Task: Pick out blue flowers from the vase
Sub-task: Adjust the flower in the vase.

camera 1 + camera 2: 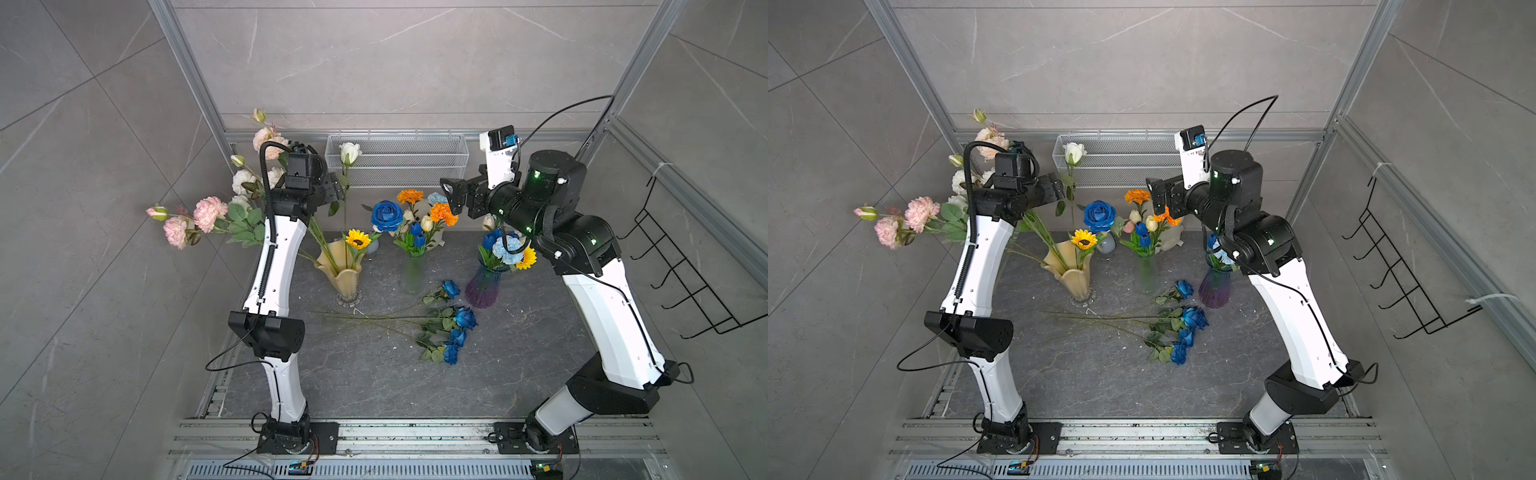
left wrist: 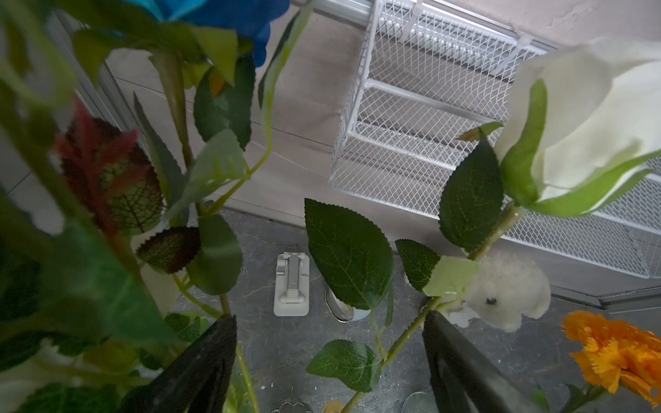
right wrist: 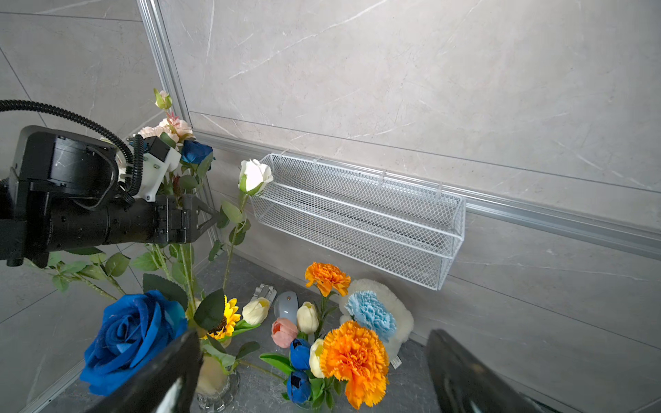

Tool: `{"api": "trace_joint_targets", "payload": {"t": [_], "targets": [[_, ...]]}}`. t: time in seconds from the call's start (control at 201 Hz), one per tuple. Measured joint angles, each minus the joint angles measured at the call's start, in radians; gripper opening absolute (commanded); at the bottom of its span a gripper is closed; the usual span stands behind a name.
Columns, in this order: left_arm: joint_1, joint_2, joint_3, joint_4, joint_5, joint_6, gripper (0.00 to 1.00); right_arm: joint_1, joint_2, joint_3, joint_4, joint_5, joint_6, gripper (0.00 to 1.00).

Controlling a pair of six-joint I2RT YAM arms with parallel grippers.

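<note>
Blue flowers, some laid out, some in vases
Four deep blue roses lie clustered on the worktop with their stems crossing. A large blue rose stands upright. Small blue tulips sit in the clear vase, and pale blue carnations in the purple vase.

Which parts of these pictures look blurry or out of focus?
Left wrist view: the near leaves and blue rose are smeared, while the wire basket is sharp. Right wrist view: the right gripper's fingers blur at the edge; the orange carnation is crisp. Both top views: evenly lit, no harsh shadows.
</note>
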Motion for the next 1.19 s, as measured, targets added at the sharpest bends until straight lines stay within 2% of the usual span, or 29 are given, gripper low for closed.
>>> {"api": "trace_joint_targets", "payload": {"t": [0.348,0.493,0.562,0.757,0.846,0.941,1.065,1.195], "targets": [[0.000,0.000,0.000,-0.024,-0.027,0.001,0.82,-0.001,-0.001,-0.021,0.020,-0.060,0.000,1.00],[0.000,0.000,-0.006,-0.026,-0.039,0.003,0.82,0.053,-0.027,-0.063,0.032,-0.043,-0.004,1.00],[0.000,0.000,-0.006,-0.026,-0.043,0.005,0.82,0.103,-0.082,-0.158,0.055,-0.016,-0.004,1.00],[0.000,0.000,-0.010,-0.026,-0.050,0.015,0.82,0.222,-0.358,-0.616,0.137,0.105,0.058,0.99],[0.000,0.000,-0.015,-0.026,-0.050,0.020,0.82,0.247,-0.440,-0.725,0.135,0.138,0.111,0.98],[0.000,0.000,-0.018,-0.026,-0.051,0.023,0.82,0.286,-0.459,-0.781,0.150,0.139,0.172,0.98],[0.000,0.000,-0.029,-0.022,-0.053,0.025,0.82,0.323,-0.443,-0.935,0.269,0.049,0.301,0.98],[0.000,-0.001,-0.054,-0.021,-0.053,0.029,0.82,0.354,-0.349,-1.110,0.422,-0.027,0.460,0.97]]}}
